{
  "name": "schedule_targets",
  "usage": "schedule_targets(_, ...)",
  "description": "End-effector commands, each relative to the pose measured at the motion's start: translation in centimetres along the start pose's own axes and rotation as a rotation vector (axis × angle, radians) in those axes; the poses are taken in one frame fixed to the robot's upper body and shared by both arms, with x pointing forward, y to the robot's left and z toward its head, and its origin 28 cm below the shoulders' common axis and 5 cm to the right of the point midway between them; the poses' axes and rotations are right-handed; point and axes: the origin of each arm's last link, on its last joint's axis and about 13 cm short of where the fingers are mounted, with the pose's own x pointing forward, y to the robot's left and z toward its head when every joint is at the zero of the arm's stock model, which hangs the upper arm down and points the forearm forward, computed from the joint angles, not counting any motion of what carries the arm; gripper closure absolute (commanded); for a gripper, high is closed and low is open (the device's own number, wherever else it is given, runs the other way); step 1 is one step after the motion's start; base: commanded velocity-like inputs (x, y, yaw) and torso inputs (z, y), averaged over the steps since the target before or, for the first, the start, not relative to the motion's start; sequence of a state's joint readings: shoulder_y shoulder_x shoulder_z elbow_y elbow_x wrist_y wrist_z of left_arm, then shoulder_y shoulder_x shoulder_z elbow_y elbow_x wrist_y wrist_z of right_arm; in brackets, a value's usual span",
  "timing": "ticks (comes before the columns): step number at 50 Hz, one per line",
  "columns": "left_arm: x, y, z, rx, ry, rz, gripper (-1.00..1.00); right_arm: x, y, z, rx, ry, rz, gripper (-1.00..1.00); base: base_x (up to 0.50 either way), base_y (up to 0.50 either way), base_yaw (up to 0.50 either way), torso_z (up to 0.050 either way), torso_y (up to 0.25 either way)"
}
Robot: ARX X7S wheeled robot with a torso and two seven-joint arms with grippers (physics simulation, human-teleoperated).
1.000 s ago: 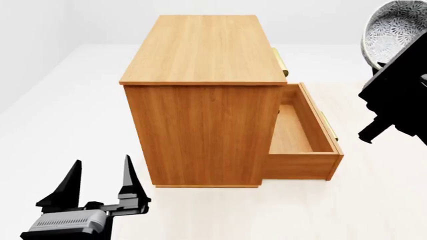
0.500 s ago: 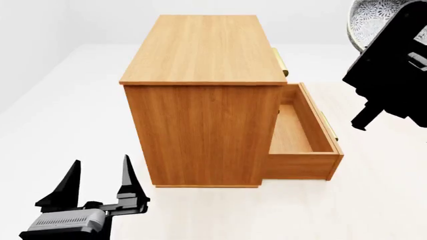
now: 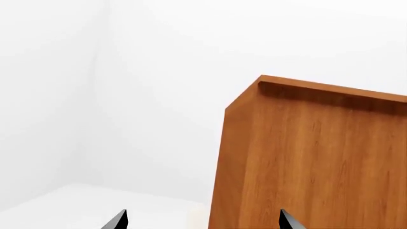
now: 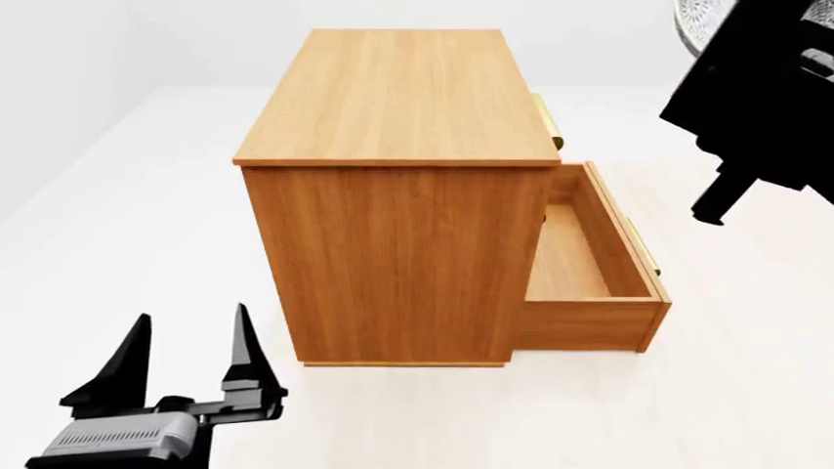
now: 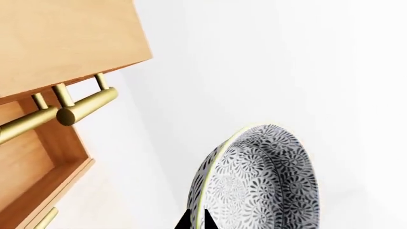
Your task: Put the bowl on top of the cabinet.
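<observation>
A pale floor and blank white walls surround the cabinet [image 4: 397,186], centre frame, one drawer [image 4: 589,269] pulled open. The carry step is in hand: the right tool [image 5: 194,222] pinches the bowl [image 5: 258,183] at its rim, at the head view's upper right edge, off to the cabinet's side. Next, swing it over the flat top and lower. The right wrist view shows the brass handles [image 5: 70,112] and speckled pattern. The left tool [image 4: 183,366] hangs spread, lower left.
</observation>
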State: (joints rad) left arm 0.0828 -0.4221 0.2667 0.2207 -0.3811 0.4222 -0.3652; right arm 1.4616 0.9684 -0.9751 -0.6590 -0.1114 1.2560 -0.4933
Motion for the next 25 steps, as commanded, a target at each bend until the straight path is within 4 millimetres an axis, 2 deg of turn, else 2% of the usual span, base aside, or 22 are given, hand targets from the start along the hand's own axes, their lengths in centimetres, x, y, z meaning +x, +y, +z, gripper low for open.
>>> schedule_targets(1, -0.3, 0.2, 0.2, 0.001, 0.0, -0.001, -1.0, -0.5, -2.0, 1.3, -0.031, -0.011, -0.06, 1.0, 0.0, 0.0, 0.0, 0.0, 0.0)
schedule_targets(7, -0.4, 0.4, 0.1, 0.0, 0.0, 0.003, -1.0, -0.8, -2.0, 1.6, -0.024, -0.033, -0.028, 1.0, 0.0, 0.0, 0.0, 0.0, 0.0)
schedule_targets(16, -0.4, 0.4, 0.2, -0.001, 0.003, 0.005, -1.0, -1.8, -2.2, 2.6, 0.071, -0.17, 0.05, 1.0, 0.0, 0.0, 0.0, 0.0, 0.001)
schedule_targets(25, -0.3, 0.4, 0.1, -0.004, 0.007, 0.004, -1.0, -3.0, -3.8, 3.0, 0.202, -0.258, 0.107, 1.0, 0.0, 0.0, 0.0, 0.0, 0.0)
